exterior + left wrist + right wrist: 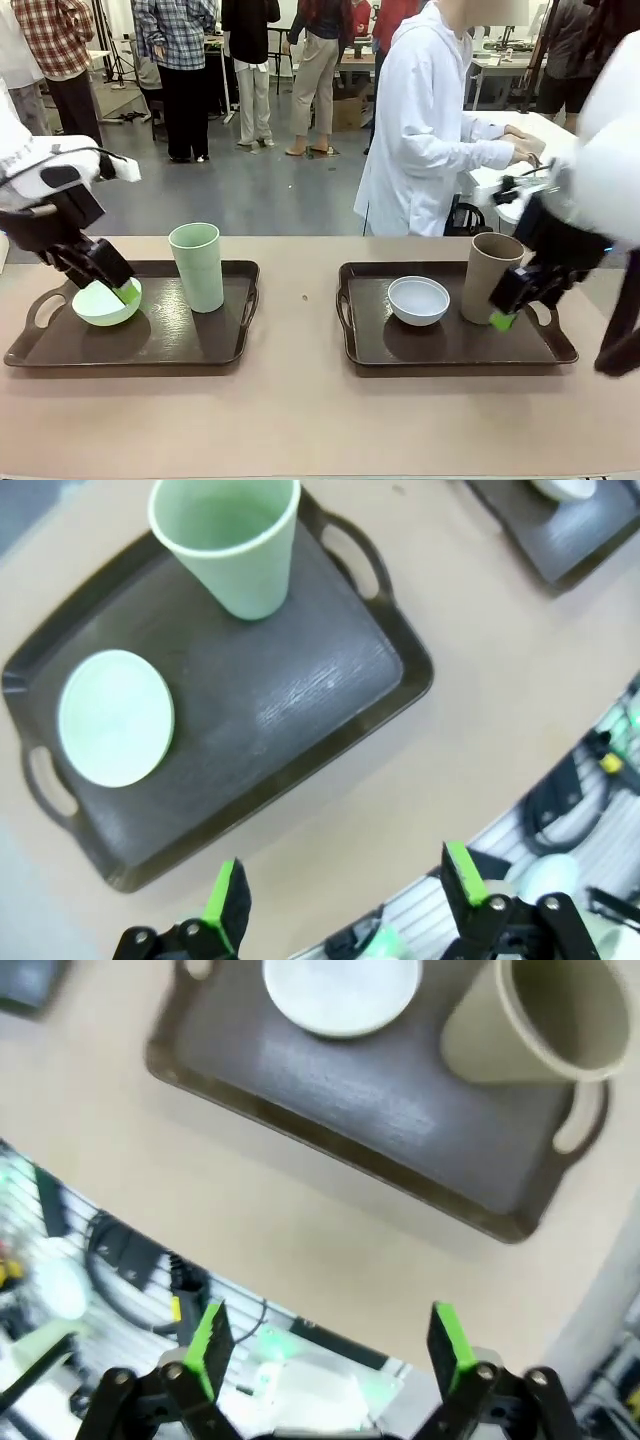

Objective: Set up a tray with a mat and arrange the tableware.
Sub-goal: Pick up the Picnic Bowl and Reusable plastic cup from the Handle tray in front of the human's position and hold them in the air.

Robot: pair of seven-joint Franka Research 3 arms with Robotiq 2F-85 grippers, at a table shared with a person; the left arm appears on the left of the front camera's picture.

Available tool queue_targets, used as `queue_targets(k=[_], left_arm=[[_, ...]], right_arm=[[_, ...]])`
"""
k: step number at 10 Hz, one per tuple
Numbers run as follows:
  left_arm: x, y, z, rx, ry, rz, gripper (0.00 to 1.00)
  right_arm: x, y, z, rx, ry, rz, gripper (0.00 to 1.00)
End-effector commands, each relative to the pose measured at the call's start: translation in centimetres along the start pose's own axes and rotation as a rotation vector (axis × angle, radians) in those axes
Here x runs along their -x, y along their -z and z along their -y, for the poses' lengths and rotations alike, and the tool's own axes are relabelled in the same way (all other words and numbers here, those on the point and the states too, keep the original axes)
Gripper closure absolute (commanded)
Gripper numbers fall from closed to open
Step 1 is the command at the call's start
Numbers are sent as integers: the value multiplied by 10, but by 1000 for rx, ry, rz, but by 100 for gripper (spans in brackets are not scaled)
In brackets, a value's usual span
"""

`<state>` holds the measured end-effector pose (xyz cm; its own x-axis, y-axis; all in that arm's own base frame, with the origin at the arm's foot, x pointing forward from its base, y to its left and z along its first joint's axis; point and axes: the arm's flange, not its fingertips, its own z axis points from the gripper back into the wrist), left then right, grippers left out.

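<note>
The mint bowl (98,310) is partly hidden by the left claw (118,291). In the right wrist view, the white bowl (340,995) is cropped.

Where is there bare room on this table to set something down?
Free: the table between left tray and right tray, and along its near edge; each tray's front. Crowded: behind, by green cup, green bowl, white bowl, brown cup.

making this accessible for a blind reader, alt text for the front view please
Two dark trays on a tan table: the left tray holds a mint bowl and green cup, the right tray a white bowl and brown cup. The left claw and right claw hang open at the outer ends; a person in white stands behind.
</note>
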<state>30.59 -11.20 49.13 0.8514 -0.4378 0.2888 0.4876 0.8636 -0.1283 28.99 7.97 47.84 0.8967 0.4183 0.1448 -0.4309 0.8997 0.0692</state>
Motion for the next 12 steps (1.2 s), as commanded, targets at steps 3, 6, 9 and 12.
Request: queue_targets(k=[3, 6, 9, 12], left_arm=[[14, -37, -58, 316, -122, 104, 0], [40, -64, -111, 487, -241, 203, 0], [74, -70, -158, 576, -354, 247, 0], [110, -56, -189, 619, -464, 219, 0]], right_arm=[[55, -10, 115, -400, 232, 144, 0], [87, -4, 171, -600, 385, 247, 0], [121, -4, 201, -709, 425, 344, 0], [143, -3, 212, -751, 440, 390, 0]])
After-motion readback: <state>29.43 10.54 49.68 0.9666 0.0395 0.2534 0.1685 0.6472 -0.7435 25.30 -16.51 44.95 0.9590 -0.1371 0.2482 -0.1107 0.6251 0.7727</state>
